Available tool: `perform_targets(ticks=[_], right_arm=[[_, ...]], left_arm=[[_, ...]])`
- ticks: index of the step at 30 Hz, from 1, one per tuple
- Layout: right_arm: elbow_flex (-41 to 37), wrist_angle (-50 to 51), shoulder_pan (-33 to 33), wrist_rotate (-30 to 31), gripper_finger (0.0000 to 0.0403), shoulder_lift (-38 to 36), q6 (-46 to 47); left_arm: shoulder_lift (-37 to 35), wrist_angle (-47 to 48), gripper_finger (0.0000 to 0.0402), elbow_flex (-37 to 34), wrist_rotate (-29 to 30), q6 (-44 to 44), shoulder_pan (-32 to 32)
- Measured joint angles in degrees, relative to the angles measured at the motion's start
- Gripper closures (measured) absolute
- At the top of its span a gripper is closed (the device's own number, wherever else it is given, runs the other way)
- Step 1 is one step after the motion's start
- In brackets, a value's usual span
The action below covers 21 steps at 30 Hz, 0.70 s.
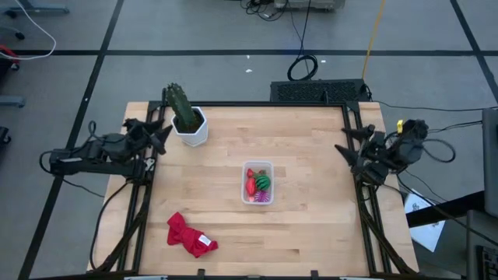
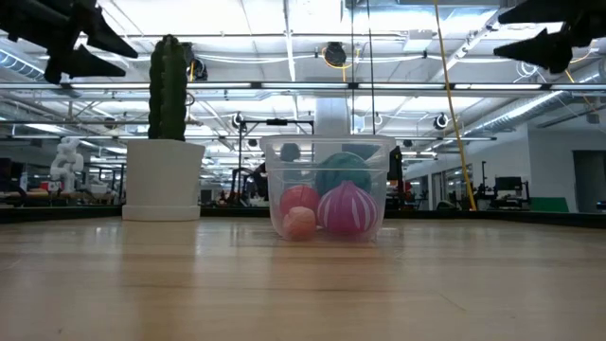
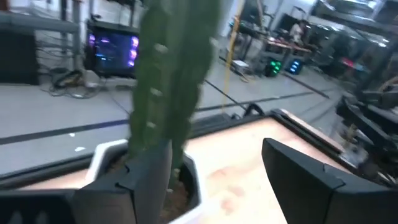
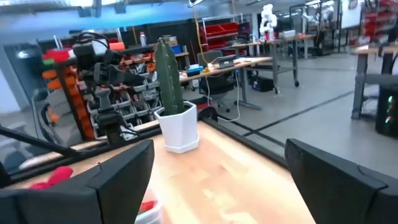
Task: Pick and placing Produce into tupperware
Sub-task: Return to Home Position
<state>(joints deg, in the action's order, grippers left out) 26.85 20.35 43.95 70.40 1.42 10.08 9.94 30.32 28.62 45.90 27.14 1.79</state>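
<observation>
Produce is lying inside the tub at the middle of the table, with the red pieces, green ball and purple ball packed together. I am judging the picking done and the homing step in hand.

The left gripper is hanging over the left edge, just beside the cactus, its fingers partly open and holding nothing. The right gripper is hanging over the right edge, spread and likewise empty, well apart from everything.

The next move is calling only for both arms to reach a little inward over the table. The left one is needing care, since the cactus is standing close in front of its fingers near the back-left corner. The right side is offering open room.

The cloth is lying near the front edge, away from both arms. Nothing loose appears to be remaining, though its folds could be hiding a piece.
</observation>
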Motion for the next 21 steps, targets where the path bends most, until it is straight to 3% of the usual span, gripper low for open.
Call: perform_targets(ticks=[11, 21], right_arm=[[-25.63, -47.46, -0.02, -0.82, 0.0048, 5.41, -3.41], [-25.35, -45.40, -3.93, 0.19, 0.0048, 6.00, -6.26]], left_arm=[[6.95, -10.06, 0.0149, -7.61, -0.91, 3.21, 3.43], [8.26, -11.80, 0.0149, -8.48, 1.72, 2.91, 4.25]])
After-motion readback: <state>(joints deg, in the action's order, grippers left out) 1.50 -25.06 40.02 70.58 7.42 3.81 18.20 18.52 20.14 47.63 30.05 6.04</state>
